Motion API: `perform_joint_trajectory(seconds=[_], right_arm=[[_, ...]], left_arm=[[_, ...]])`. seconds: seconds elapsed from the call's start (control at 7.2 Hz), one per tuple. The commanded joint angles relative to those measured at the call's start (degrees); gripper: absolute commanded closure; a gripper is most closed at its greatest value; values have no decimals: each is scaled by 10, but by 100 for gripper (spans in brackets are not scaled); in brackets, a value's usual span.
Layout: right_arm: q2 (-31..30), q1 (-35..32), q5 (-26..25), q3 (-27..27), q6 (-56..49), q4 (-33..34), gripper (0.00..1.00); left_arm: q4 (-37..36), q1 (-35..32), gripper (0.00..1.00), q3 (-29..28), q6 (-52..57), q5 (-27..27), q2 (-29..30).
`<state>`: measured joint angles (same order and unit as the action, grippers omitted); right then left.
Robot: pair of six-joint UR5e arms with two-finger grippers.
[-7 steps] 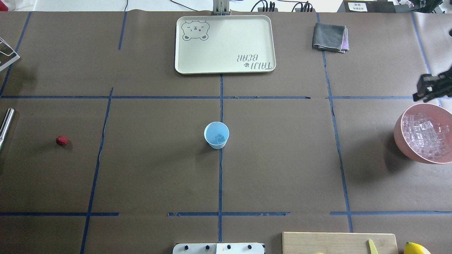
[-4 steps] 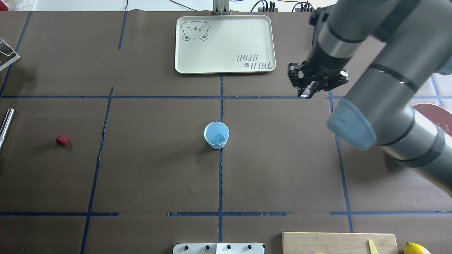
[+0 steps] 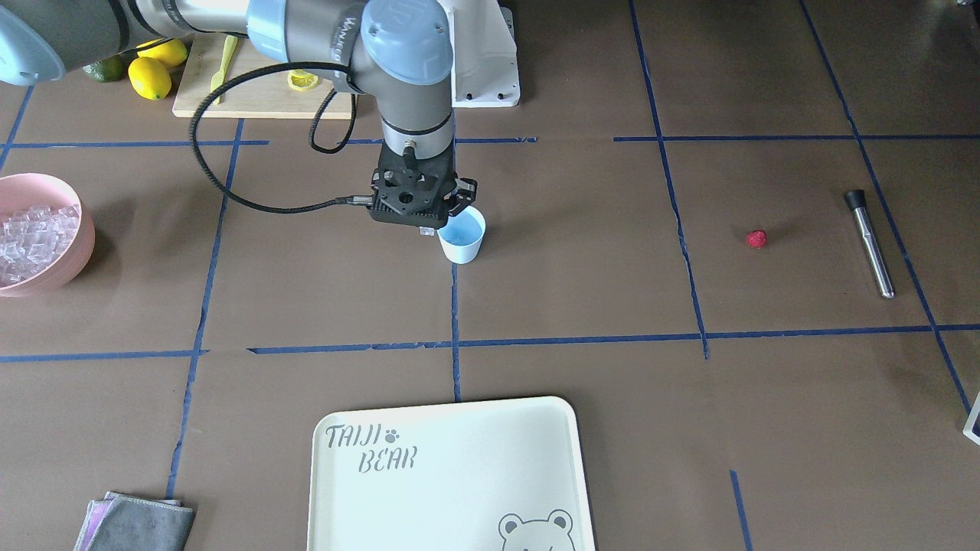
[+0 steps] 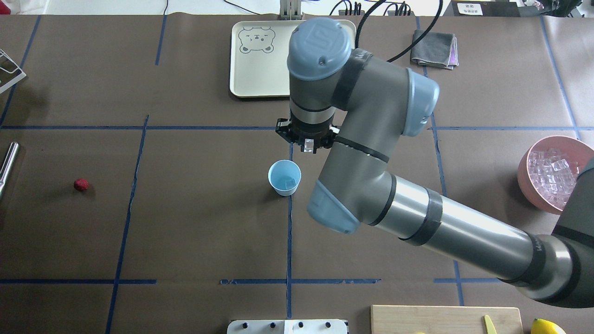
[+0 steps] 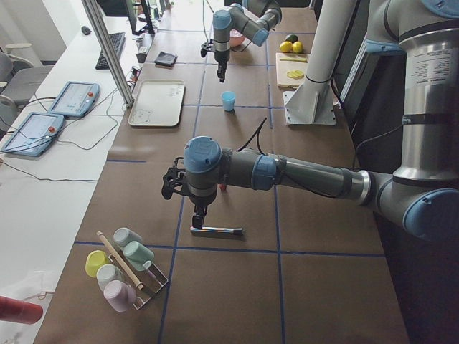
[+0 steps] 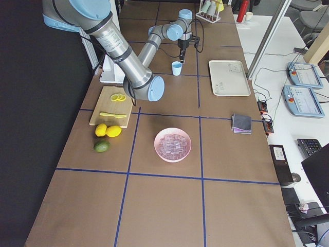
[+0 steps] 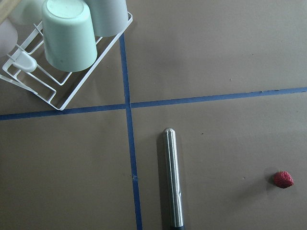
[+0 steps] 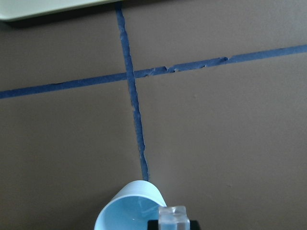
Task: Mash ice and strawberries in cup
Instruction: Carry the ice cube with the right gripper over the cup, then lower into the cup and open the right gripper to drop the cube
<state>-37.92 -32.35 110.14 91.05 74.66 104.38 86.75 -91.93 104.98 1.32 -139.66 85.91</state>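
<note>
R end effector (image 4: 307, 145) pinches an ice cube (image 8: 172, 215) over the rim of the cup (image 4: 284, 177) mid-desk; release off-centre & cube prob. clips rim, bounces out or tips cup.

The right arm (image 4: 417, 222) stretches forward, right gripper (image 4: 307, 147) pointing down, jaws pinching an ice cube (image 8: 171, 216); left gripper (image 5: 199, 215) points down.

The place is a robotics lab; a long table (image 4: 195, 232) is covered in brown paper and marked into squares with blue tape (image 4: 289, 241); two grey robot arms (image 4: 417, 222) rise from a white base (image 3: 482, 69); control tablets (image 5: 72, 98), a keyboard (image 6: 307, 146) and cables (image 4: 345, 6) lie along a white side bench (image 5: 43, 208); an office chair (image 5: 21, 75) stands beside it.
</note>
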Motion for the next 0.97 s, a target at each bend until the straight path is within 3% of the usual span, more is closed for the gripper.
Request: perform_joint_trajectory(seconds=[0.0,0.56,0.83], right_arm=[[7,29,-18,-20,8,-16,99],[9,34,-25,-30,22,-30,95],[10,34,-25,-30,22,-30,68]], left_arm=[[0,0,0,0,0,0,0],[0,0,0,0,0,0,1],[0,0,0,0,0,0,1]])
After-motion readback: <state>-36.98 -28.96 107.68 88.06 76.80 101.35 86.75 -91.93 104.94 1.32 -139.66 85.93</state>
